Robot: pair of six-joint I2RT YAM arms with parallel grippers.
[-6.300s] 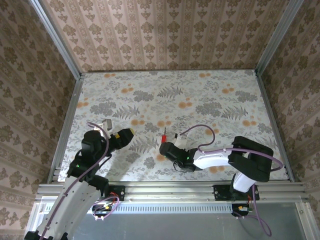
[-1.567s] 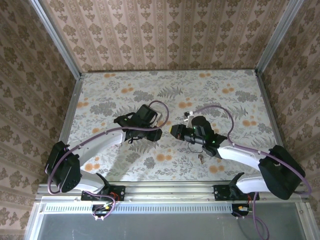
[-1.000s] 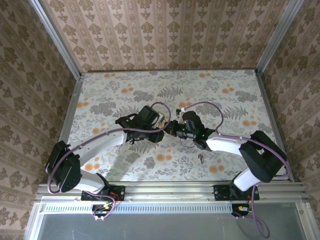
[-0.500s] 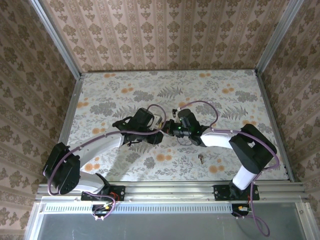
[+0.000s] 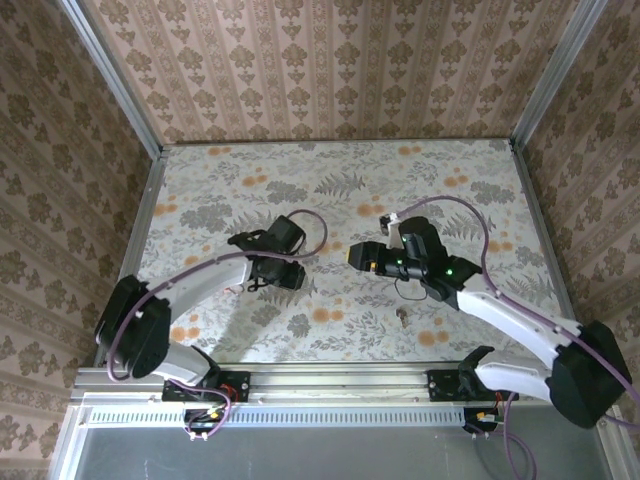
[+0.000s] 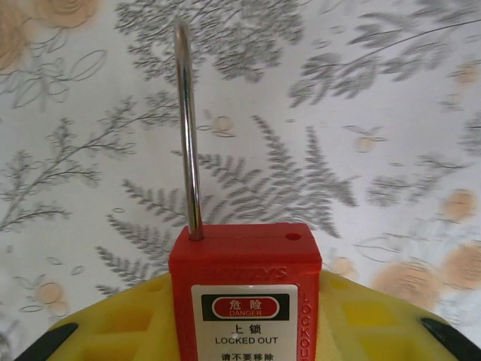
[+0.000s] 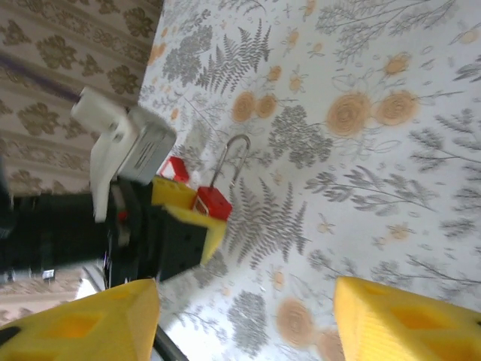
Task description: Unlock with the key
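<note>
Key [image 5: 401, 318] is left lying aside. Right fingers [image 7: 75, 323] are now spread wide, withdrawn from the padlock [image 6: 245, 293] clamped in left fingers [image 6: 128, 323]; its shackle [image 6: 186, 128] is judged freed.

My left wrist camera cuts the padlock [image 6: 245, 293] off at the bottom edge, taking half its label and its underside. From above, a dark speck on the table, likely the key [image 5: 402, 318], is too small to be sure. In the right wrist view the left gripper [image 7: 197, 210] is blurred, and the right fingers [image 7: 83, 323] run off the frame.
</note>
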